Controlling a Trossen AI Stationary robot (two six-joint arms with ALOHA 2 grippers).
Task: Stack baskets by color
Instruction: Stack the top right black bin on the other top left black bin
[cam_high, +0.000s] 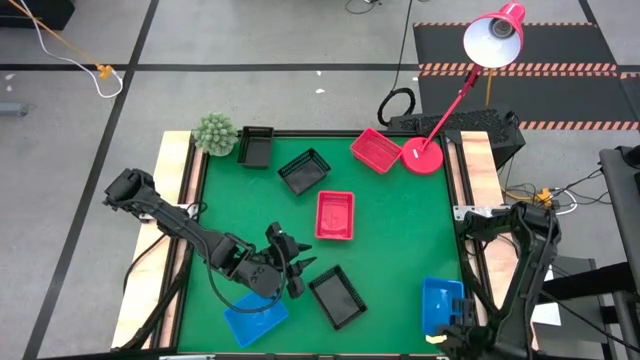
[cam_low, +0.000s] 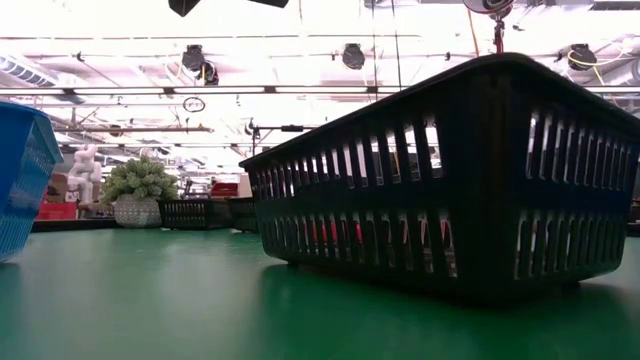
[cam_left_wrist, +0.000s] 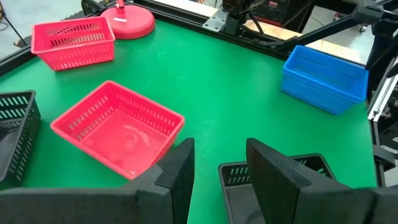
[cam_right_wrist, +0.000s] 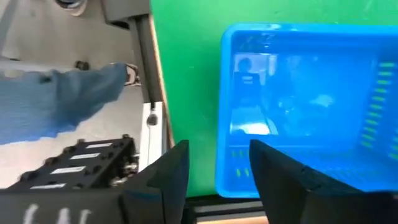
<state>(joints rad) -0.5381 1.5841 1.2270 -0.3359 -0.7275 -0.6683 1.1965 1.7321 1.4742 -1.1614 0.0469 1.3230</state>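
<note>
Two red baskets rest on the green table, one mid-table and one at the far edge. Two black baskets sit far left, and a third black basket sits near the front. My left gripper hovers open between that black basket and a blue basket on the table at the near left. My right gripper points down, open, with a finger on either side of one wall of another blue basket on the table at the near right.
A red lamp's round base stands at the far right, next to the far red basket. A fuzzy green plant stands at the far left corner. Wooden rails border the mat. A person's blue-clad leg shows beyond the table's edge.
</note>
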